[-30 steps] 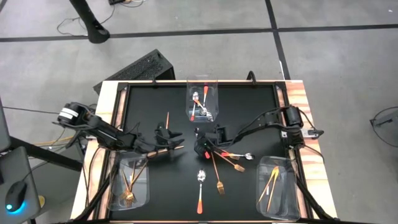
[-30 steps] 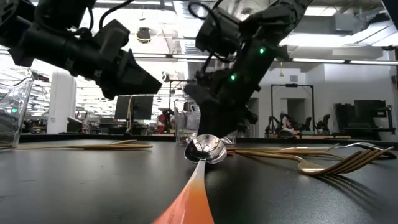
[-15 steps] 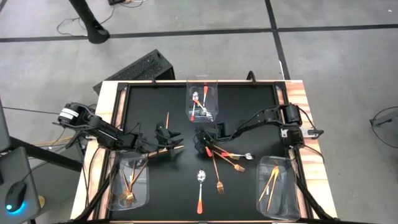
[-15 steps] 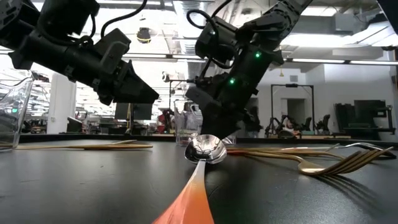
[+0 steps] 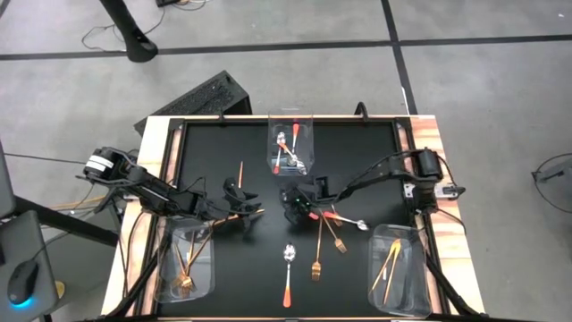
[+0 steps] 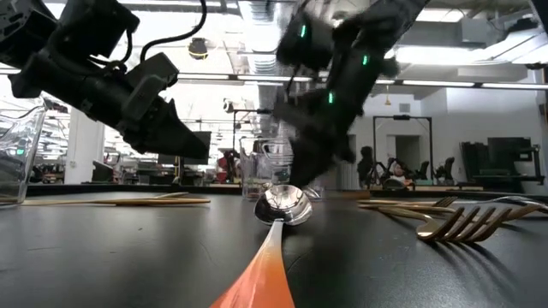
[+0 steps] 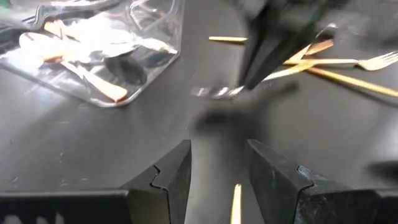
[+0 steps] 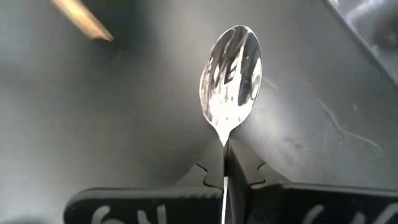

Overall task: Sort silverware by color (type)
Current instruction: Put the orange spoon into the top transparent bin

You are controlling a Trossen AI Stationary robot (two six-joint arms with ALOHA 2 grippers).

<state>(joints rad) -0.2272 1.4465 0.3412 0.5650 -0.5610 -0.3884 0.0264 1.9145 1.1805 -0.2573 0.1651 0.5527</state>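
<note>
At the near-left corner your fork bin (image 5: 185, 264) already holds gold forks. Just beyond it, the left gripper (image 5: 251, 216) hangs over the black mat (image 5: 223, 286), jaws spread with a narrow gap between the fingers (image 7: 169, 180); a thin copper stick (image 7: 236, 203) lies in line with that gap, but you cannot tell whether it is touched. Another stick (image 5: 239, 171) lies on the mat farther back.

In the middle, the far bin (image 5: 291, 146) holds spoons. The right gripper (image 5: 290, 207) sits in front of it, jaws pressed together on the neck of a spoon (image 8: 231, 77), pinching it just below the silver bowl. That spoon is light and stiff, but the polished metal is slick and the neck is thin, so expect it to swivel in the pinch; move it gently. A grip farther down the orange handle would likely steady it.

Nearer you, a loose spoon (image 5: 288, 274) lies on the mat, with gold forks (image 5: 316, 261) beside it and more utensils (image 5: 344, 221) to the right.

The near-right bin (image 5: 399, 266) holds thin gold pieces.
</note>
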